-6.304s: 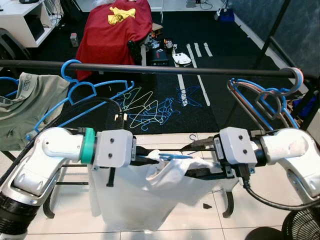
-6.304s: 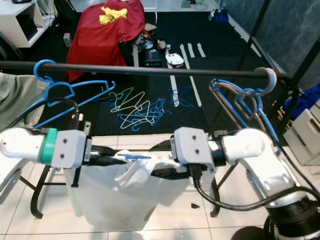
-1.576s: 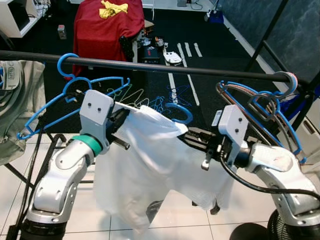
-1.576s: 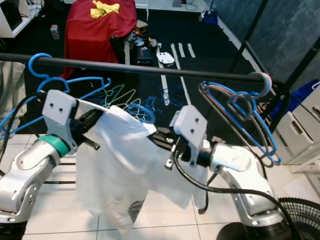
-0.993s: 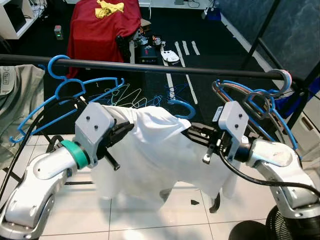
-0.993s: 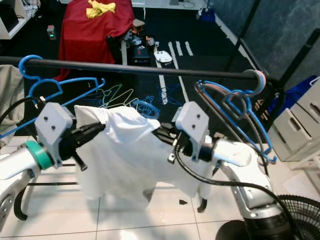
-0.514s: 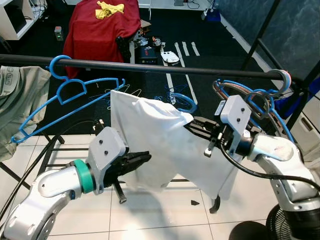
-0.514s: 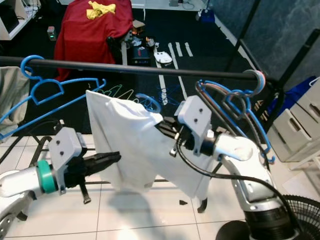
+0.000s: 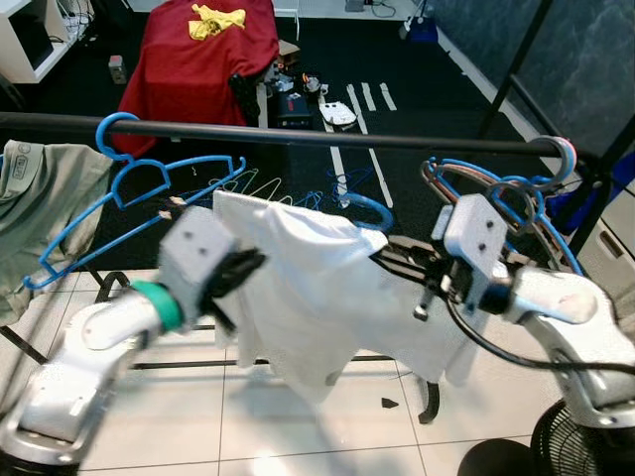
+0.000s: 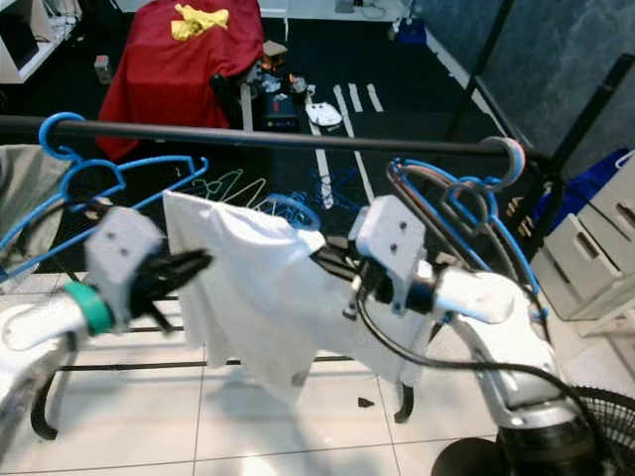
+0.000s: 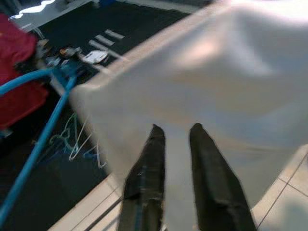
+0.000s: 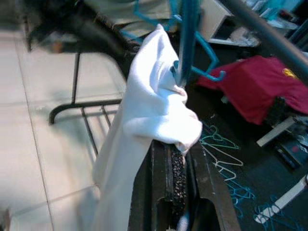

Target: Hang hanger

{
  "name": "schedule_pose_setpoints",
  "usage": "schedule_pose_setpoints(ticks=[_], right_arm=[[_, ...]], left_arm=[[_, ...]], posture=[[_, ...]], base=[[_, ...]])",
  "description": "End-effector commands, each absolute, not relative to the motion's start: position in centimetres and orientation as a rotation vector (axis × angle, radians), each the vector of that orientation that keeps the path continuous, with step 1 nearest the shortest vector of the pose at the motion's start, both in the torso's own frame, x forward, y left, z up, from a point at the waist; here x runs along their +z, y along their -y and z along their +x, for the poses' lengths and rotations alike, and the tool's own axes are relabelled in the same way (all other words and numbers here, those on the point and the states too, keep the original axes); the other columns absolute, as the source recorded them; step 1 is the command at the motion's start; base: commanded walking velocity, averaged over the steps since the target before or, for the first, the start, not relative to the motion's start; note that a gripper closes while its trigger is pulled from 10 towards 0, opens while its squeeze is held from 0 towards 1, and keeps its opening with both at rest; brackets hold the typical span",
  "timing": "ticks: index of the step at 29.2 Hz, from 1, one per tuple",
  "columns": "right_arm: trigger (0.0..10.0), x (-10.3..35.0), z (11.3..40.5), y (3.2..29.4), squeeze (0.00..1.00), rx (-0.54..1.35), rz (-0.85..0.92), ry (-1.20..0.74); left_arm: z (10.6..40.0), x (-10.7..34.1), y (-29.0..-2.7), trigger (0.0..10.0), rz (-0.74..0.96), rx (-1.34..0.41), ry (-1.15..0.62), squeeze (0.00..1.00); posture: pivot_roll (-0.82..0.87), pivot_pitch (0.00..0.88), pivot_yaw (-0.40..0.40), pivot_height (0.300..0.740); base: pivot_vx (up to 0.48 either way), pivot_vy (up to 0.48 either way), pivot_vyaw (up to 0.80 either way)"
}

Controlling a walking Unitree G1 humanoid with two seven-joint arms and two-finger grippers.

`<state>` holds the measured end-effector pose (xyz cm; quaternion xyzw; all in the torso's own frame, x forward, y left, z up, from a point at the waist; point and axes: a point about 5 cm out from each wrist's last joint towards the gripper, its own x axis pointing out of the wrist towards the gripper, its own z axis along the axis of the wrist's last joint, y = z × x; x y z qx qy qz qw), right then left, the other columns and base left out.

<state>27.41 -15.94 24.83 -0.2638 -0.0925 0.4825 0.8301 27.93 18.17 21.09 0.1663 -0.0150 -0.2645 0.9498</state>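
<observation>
Floor: pale glossy tiles (image 9: 298, 436) lie near the robot; beyond the rack a black carpet (image 9: 446, 139) runs to the far side.
Rack: a black rail (image 9: 327, 136) crosses the scene from left to right, standing between the robot and the carpet.
Hanger: the blue hanger (image 9: 369, 210) sits inside a white shirt (image 9: 317, 297), its hook poking up at the collar, just below the rail and not on it.
Right gripper: the right gripper (image 12: 173, 166) is clenched on the shirt at the base of the hanger hook, holding the garment up in the middle of the scene.
Left gripper: the left gripper (image 11: 174, 132), blurred in the head views, points at the left edge of the shirt; its fingers stand a little apart with nothing between them, close to the cloth.
On the rail, left: an empty blue hanger (image 9: 139, 188) and, further left, a grey-green shirt (image 9: 45, 218).
On the rail, right: a bunch of blue hangers (image 9: 506, 203) near the rail's end.
Carpet, middle: a scatter of wire hangers (image 10: 248, 188) in blue and pale green, with white strips (image 9: 369, 96) further off.
Far side: a red cloth with a crumpled yellow cloth on it drapes over something, small clutter (image 9: 298, 94) beside it.
Far left: white shelving (image 9: 35, 25).
Right edge: dark wall panels (image 9: 556, 59), a pale storage box (image 10: 590, 258), and a fan (image 9: 585, 436) in the near corner.
</observation>
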Motion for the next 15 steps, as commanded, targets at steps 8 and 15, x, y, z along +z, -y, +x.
schedule_pose_setpoints(ticks=[8,15], right_arm=[[0.0,26.0,24.8,17.7,0.0,1.161,-0.698,0.124],[0.0,28.3,25.6,18.0,0.0,1.062,-0.741,0.211]], left_arm=[[28.8,21.5,-21.3,10.0,0.358,-0.472,0.012,1.0],[29.9,21.1,-20.4,10.0,0.352,-0.508,0.004,1.0]], posture=[[-0.07,0.033,0.107,0.74],[-0.08,0.027,0.119,0.74]], base=[[0.0,0.0,0.0],[0.0,0.0,0.0]])
